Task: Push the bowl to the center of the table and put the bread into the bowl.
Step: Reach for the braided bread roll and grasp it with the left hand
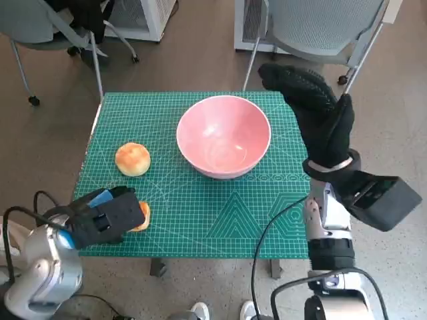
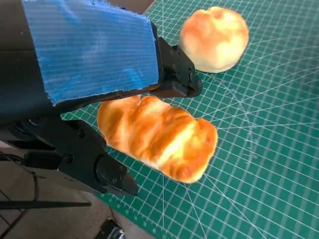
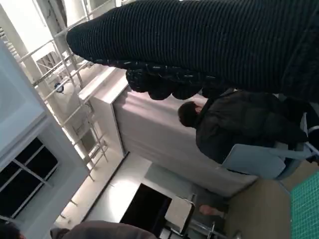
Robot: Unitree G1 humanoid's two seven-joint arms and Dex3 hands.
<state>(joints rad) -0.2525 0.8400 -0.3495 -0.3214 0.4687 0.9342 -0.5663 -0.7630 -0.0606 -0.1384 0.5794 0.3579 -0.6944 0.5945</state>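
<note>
1. Brown flooring is surrounding the small bench (image 1: 200,227), which is wearing a green gridded mat (image 1: 253,220); grey chairs (image 1: 320,27) are standing beyond its far edge.
2. We are seeing the pink bowl (image 1: 223,135) sitting upright on the mat, a little toward the far side and close to the middle.
3. We are holding our right robot hand (image 1: 313,113) raised beside the bowl's right rim, gloved fingers extended toward the far edge. It is gripping nothing, and it is not touching the bowl.
4. We are finding a round bun (image 1: 133,159) lying on the mat left of the bowl, well apart from it.
5. We are also finding a longer, twisted piece of bread (image 1: 141,215) lying near the front left corner, partly hidden in the head view by our left robot hand (image 1: 107,217).
6. In the left wrist view, our left robot hand (image 2: 89,99) is straddling this bread (image 2: 159,137): one black finger (image 2: 174,79) is reaching over its far side and another (image 2: 89,164) is lying along its near side. The fingers are open around it, and the bread is resting on the mat, not gripped.
7. The bun (image 2: 214,37) is lying just beyond the upper finger in that view.
8. In the right wrist view, a person (image 3: 234,124) in dark clothing is sitting in a chair, below the glove (image 3: 199,40).
</note>
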